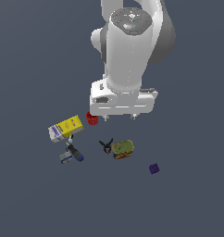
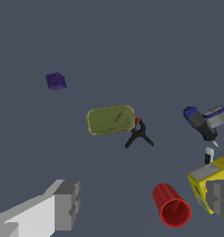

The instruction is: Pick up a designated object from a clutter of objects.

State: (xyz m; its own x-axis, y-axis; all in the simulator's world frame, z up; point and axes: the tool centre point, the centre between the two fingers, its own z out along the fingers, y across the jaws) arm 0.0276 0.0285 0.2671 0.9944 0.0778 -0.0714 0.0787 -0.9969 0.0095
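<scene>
My claw [image 2: 144, 206] hung spread, holding nothing. Box [image 1: 66, 128] sat just beside it, can [image 1: 122, 149] further off, tool [image 1: 72, 154] near the box, cup [image 1: 91, 118] right under me, clamp [image 1: 105, 146] touching the can, cube [image 1: 154, 168] farthest, alone.

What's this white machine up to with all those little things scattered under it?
It is a robot arm meant to pick the small purple cube out of the scattered items. Right now its gripper hangs open above the floor, holding nothing, near the red cup and the yellow box. The cube sits apart from the rest, beyond the green-brown can and the black clamp, untouched. A blue and grey tool lies by the box.
</scene>
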